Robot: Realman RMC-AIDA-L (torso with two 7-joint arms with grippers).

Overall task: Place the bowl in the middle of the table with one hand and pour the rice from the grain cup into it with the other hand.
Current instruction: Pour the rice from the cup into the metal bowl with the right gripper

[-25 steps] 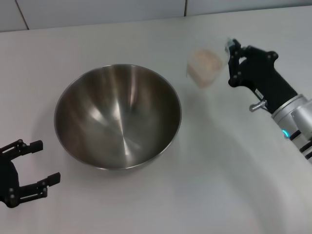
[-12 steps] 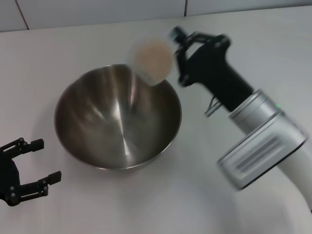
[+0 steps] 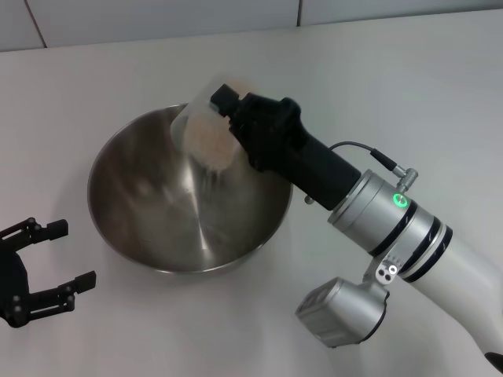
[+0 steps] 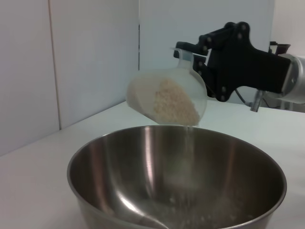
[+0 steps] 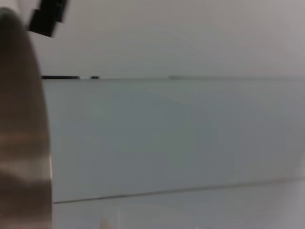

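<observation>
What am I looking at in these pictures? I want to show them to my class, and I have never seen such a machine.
It is a two-armed robot photographed by its own cameras: one on its head looking down, one on each wrist. On the white table stands a steel bowl. The right gripper holds a tilted clear grain cup over the bowl, and rice trickles from it into the bowl. The left gripper waits open beside the bowl, holding nothing. The right wrist picture shows little beyond the bowl's edge.

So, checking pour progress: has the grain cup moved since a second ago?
Yes. The right gripper has carried the grain cup leftward from beside the bowl to over it, tilted, rice spilling in.
</observation>
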